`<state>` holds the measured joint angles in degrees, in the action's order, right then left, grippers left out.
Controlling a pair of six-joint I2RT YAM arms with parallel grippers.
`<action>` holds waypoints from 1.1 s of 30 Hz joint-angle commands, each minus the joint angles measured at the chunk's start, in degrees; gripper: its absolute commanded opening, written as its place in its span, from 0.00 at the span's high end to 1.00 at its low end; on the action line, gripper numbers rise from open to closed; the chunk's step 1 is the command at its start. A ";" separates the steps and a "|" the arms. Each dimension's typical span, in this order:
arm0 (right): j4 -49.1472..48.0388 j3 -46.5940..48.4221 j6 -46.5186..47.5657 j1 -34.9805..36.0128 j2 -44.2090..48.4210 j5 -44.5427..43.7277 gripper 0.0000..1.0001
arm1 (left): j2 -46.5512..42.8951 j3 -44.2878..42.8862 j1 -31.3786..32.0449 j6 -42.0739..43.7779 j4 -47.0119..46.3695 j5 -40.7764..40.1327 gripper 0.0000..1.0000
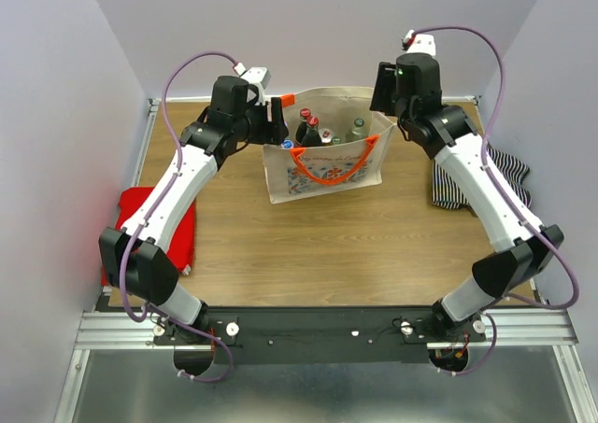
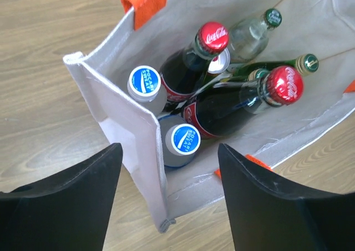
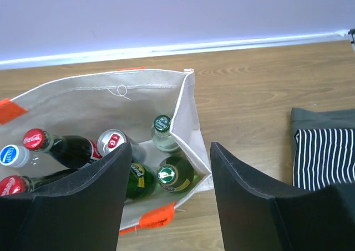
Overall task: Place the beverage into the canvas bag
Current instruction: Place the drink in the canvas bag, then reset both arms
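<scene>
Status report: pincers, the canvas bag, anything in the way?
Left pincer open, right pincer open, both empty. Canvas bag upright, bottles and a can inside. Nothing blocking its mouth.

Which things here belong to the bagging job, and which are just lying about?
Job: bag; inside it, cola bottles, blue-capped bottles, green bottles, can.
Lying about: red cloth; striped cloth.
</scene>
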<state>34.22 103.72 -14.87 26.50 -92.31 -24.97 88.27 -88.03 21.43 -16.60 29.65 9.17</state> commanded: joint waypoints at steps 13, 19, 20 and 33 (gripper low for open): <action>-11.27 -21.36 4.41 -0.31 17.77 -2.01 0.33 | -5.38 -3.65 -0.16 3.41 5.51 -12.22 0.01; -11.19 -28.30 4.06 -0.31 23.92 -3.42 0.32 | -11.01 2.15 -0.07 3.15 3.67 -18.48 0.01; -11.28 -29.09 4.06 -0.31 24.46 -3.42 0.32 | -11.88 3.12 -0.16 3.24 3.23 -19.79 0.01; -11.54 -36.57 3.36 -0.31 28.85 -1.04 0.32 | -19.71 15.78 -0.16 3.77 -1.78 -22.88 0.01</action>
<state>23.86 68.60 -11.33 26.50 -65.30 -26.39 71.22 -74.00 21.43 -13.76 30.68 -11.46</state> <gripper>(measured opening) 0.678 0.988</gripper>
